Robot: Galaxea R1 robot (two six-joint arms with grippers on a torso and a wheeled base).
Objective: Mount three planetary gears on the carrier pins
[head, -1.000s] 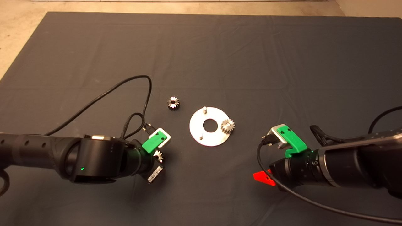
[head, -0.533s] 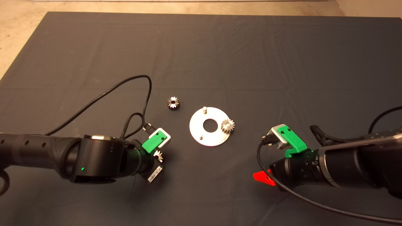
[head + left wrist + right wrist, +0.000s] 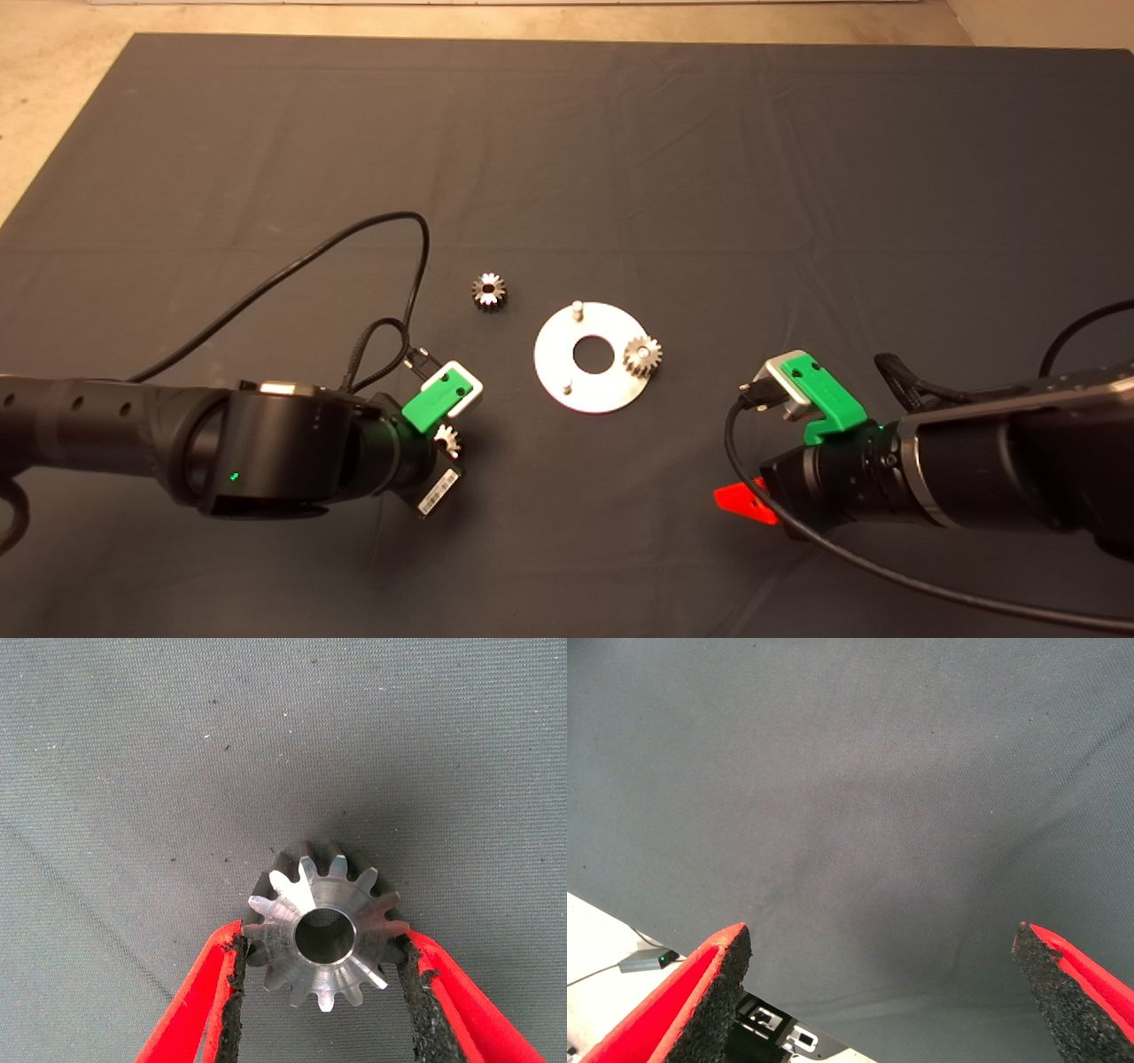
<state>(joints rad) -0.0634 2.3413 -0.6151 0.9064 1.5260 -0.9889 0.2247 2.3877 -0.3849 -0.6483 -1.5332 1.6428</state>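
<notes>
Small toothed steel planetary gear (image 3: 323,935) unmoved, as we see it, pinched by left gripper (image 3: 323,992) fingers on the desk mat | second gear (image 3: 643,356) still on shiny round carrier disc (image 3: 589,390); third (image 3: 489,291) loose beside | right gripper (image 3: 881,992) spread, empty, parked.

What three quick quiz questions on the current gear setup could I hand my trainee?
1. True or false: the right gripper holds a small toothed steel gear.
2. How many short silver carrier pins on the flat round shiny metal disc stand bare?
3. Which gear sits between the left gripper's red fingers: (a) the seated gear, (b) the loose gear beyond the disc on the dark mat, (c) the third gear?

Key
1. False: its fingers are spread, with only mat between them.
2. Two: the far pin and the near pin.
3. (c).
</notes>
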